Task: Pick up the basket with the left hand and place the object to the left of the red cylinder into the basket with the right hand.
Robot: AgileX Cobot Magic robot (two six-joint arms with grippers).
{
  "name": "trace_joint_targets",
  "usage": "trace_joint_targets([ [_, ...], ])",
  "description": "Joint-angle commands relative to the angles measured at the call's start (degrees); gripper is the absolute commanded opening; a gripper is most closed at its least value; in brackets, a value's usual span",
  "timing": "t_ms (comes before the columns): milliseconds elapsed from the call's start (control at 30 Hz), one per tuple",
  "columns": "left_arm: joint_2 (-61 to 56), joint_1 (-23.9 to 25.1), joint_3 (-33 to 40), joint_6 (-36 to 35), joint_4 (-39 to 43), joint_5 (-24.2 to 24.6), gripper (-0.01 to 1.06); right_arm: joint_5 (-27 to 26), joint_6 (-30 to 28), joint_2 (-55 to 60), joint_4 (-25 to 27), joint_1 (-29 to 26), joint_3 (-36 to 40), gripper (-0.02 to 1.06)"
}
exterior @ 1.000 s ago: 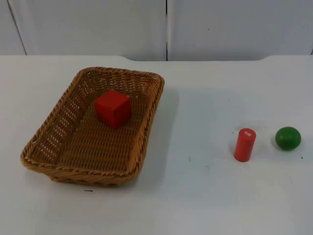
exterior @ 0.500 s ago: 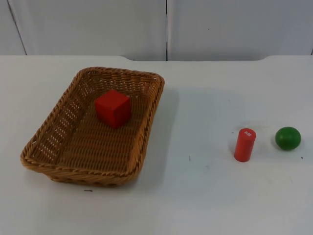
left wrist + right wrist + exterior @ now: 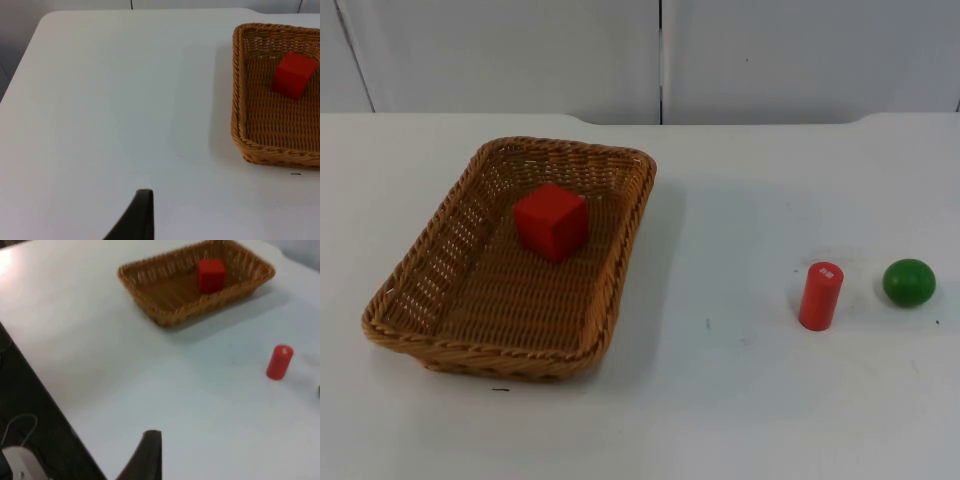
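red cube in the basket, left arm waiting, right arm moving

we see the brown woven wicker basket (image 3: 510, 262) resting on the white table top (image 3: 720, 400), with the red wooden cube (image 3: 551, 221) inside it toward the far end. the upright red cylinder (image 3: 821, 295) stands well apart to its right, the green ball (image 3: 909, 282) near beyond. one black fingertip (image 3: 137, 217) of the left gripper and one (image 3: 148, 455) of the right hang above bare table; we cannot tell how far either is open.

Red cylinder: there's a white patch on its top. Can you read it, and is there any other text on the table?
White patch on the red cylinder: too small and blurred to read.
Red cube, basket, green ball: no text or labels visible.
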Motion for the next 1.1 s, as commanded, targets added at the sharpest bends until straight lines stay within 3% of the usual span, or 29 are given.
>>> trace_joint_targets([
  [0,-0.2,-0.1,0.2,0.0,-0.7,-0.7,1.05,-2.3,0.0,-0.1,0.7,0.1,0.8,0.87],
  [67,-0.2,-0.1,0.2,0.0,-0.7,-0.7,1.05,-5.0,-0.4,-0.1,1.2,0.1,1.6,0.87],
  [667,-0.2,-0.1,0.2,0.0,-0.7,-0.7,1.05,-3.8,-1.5,-0.1,1.1,0.1,2.4,0.87],
  [767,-0.2,-0.1,0.2,0.0,-0.7,-0.7,1.05,-3.8,-2.0,-0.1,1.5,0.1,2.4,1.06],
  [1067,-0.2,-0.1,0.2,0.0,-0.7,-0.7,1.05,-3.8,-2.0,-0.1,1.5,0.1,2.4,1.05],
])
